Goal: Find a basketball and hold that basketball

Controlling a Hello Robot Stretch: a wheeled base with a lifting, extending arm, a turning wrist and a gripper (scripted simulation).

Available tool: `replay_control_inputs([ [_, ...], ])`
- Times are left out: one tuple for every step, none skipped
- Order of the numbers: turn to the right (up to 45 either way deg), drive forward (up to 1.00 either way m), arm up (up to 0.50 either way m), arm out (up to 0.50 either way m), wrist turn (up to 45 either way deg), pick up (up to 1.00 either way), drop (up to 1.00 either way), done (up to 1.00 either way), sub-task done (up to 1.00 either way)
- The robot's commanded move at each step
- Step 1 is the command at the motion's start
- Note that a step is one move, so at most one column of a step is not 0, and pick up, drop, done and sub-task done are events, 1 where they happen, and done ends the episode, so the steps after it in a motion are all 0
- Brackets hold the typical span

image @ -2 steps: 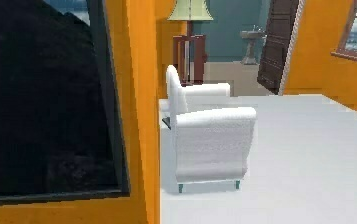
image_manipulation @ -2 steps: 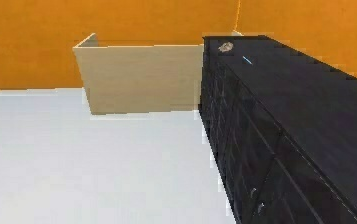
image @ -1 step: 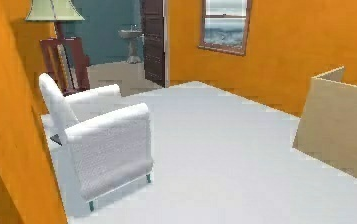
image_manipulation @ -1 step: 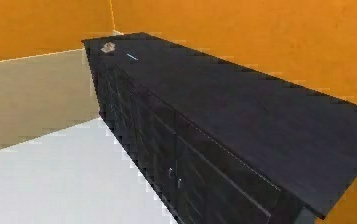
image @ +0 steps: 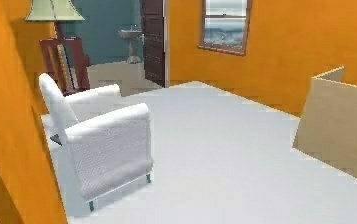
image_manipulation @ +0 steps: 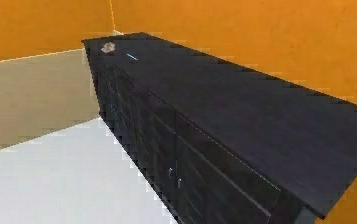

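Observation:
A long black cabinet (image_manipulation: 226,110) runs along the orange wall in the arm side view. A small grey-and-white blob (image_manipulation: 109,46) and a thin light stick (image_manipulation: 132,57) lie at the far end of its top.
One white armchair stands at the forward view's left, with a lamp (image: 54,12) and a bookshelf (image: 68,62) behind it. An open doorway (image: 131,40) leads to a room with a sink. A tan panel (image: 336,120) stands at the right. A window (image: 226,22) hangs on the orange wall. Pale floor (image: 226,150) lies between.

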Motion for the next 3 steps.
replay_control_inputs([
  [45.0, 0.0, 0.0, 0.0, 0.0, 0.0, 0.0, 0.0, 0.0],
  [45.0, 0.0, 0.0, 0.0, 0.0, 0.0, 0.0, 0.0, 0.0],
  [3.0, 0.0, 0.0, 0.0, 0.0, 0.0, 0.0, 0.0, 0.0],
])
